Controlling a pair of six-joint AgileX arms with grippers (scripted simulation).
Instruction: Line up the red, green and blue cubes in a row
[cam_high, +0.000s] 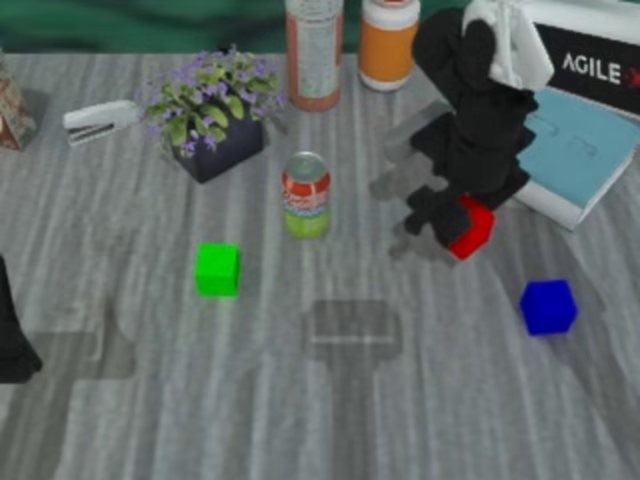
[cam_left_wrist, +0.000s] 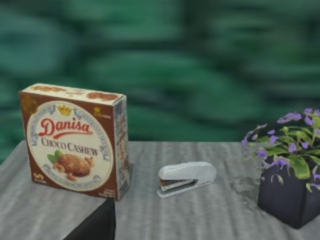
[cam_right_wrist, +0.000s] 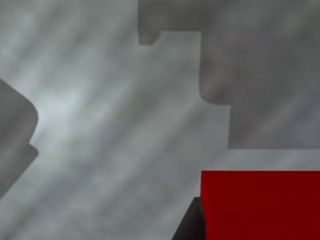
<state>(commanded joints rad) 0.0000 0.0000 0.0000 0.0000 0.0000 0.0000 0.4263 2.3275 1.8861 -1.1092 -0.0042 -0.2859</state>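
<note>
Risk centres on the red cube (cam_high: 472, 228), which sits at the tip of the right end effector (cam_high: 450, 222) over the right-centre of the table (cam_high: 420, 420). In the right wrist view the cube (cam_right_wrist: 260, 205) fills one corner with a dark finger edge against its side, and the shadow on the table suggests it is carried above the surface, so I judge the fingers closed on it. How much of the cube they cover cannot be seen. A shallow hold could let the cube twist or drop when the arm moves, leaving it tilted or out of line.

The green cube (cam_high: 217, 269) rests on the table left of centre, and the blue cube (cam_high: 547, 306) rests nearer the right edge, well apart from it. The two are not at quite the same depth, so a red cube set between them would not yet make a straight row.

A red-and-green soda can (cam_high: 306, 195) stands upright just behind the open middle ground. A low sweep toward that spot could clip it and roll it into the green cube.

The left arm is parked at the table's left edge. Its wrist view shows a Danisa cookie box (cam_left_wrist: 75, 140), a white stapler (cam_left_wrist: 186, 178) and a potted purple plant (cam_left_wrist: 290, 175), and the dark tip of its own finger at the bottom edge.
</note>
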